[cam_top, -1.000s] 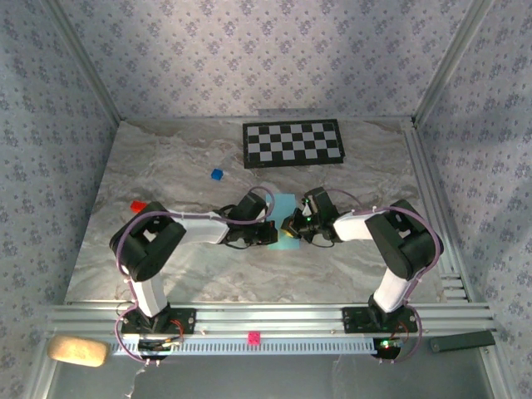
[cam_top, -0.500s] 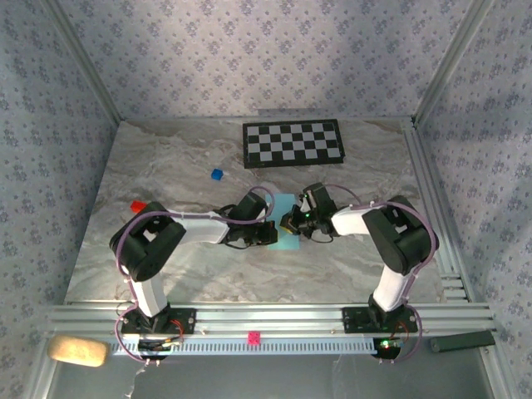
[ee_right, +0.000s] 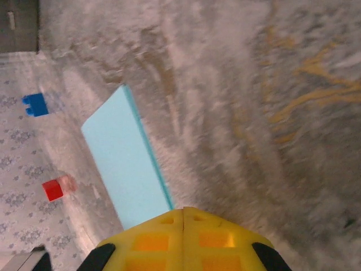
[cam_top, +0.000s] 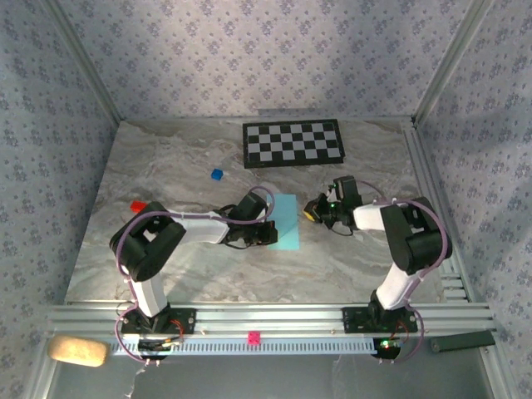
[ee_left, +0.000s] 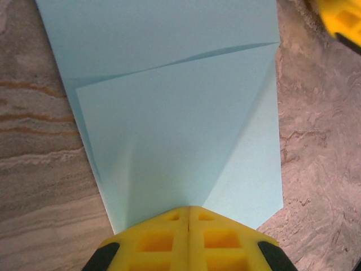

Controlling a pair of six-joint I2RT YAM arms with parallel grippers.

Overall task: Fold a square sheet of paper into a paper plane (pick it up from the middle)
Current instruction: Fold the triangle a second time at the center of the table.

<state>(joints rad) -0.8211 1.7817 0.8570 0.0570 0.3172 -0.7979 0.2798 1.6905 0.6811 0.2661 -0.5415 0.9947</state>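
The square sheet of paper (cam_top: 287, 218) is light blue and lies folded into an oblong on the marble table (cam_top: 166, 166); it is not a pointed paper plane. In the left wrist view the paper (ee_left: 169, 113) shows a diagonal crease and an overlapping flap. My left gripper (cam_top: 270, 233) is shut, its yellow fingertips (ee_left: 189, 210) resting on the sheet's near edge. My right gripper (cam_top: 309, 213) is shut and empty, just right of the sheet and apart from it. In the blurred right wrist view the right gripper (ee_right: 183, 210) points past the paper (ee_right: 127, 169).
A black-and-white checkerboard (cam_top: 291, 143) lies at the back. A small blue cube (cam_top: 217, 174) sits left of it and a red cube (cam_top: 137, 205) near the left arm's elbow. Aluminium rails (cam_top: 266, 316) run along the near edge.
My right gripper has slid to the right, off the paper and onto bare table. The left gripper and the sheet have stayed in place.
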